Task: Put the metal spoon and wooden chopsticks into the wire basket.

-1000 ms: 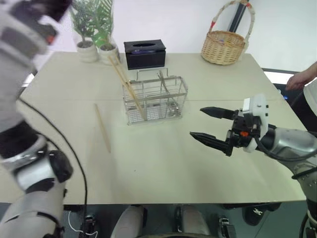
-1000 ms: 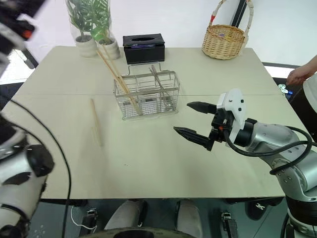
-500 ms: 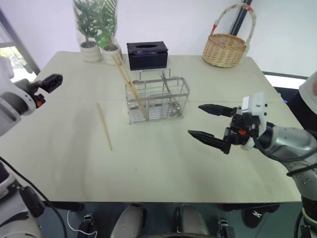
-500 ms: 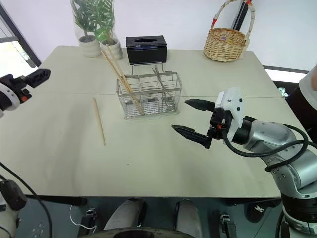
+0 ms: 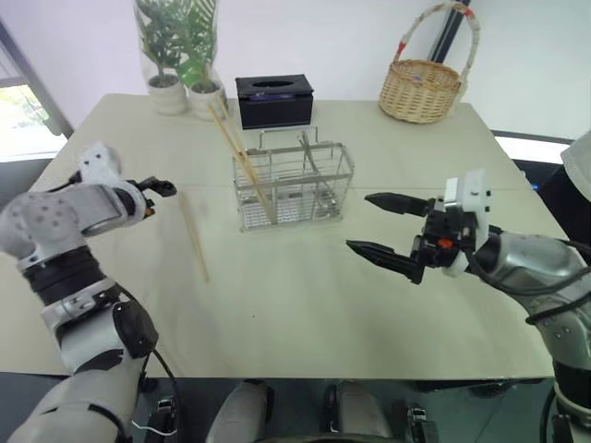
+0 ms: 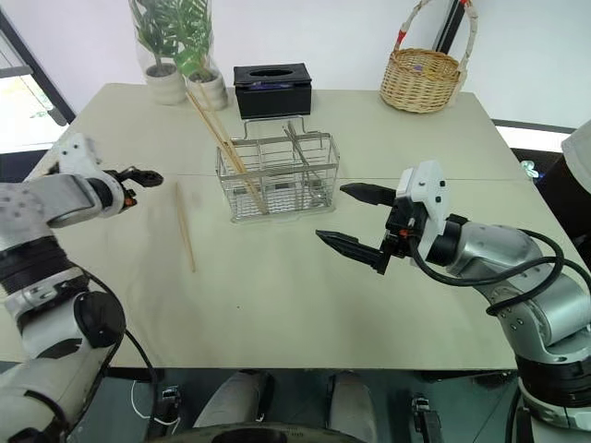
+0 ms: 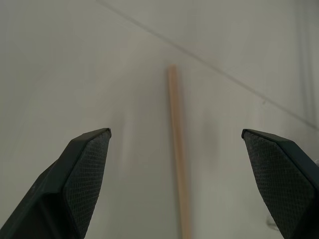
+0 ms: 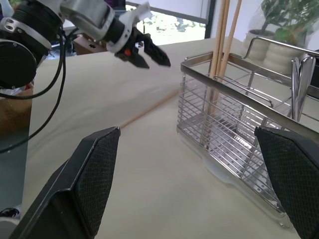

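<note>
Left wrist view: chopstick (image 7: 177, 164) lies between spread left claw (image 7: 177, 144) fingers, untouched; bare worktop (image 5: 305, 295) surrounds it, basket (image 5: 294, 187) nearby.

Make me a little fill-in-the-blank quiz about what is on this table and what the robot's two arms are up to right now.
1. One wooden chopstick lies flat on the ____.
2. Chopsticks already lean inside the wire ____.
3. The left tool hovers near the loose chopstick with its fingers ____.
4. The right tool holds ____.

Missing words: table; basket; open; nothing
</note>
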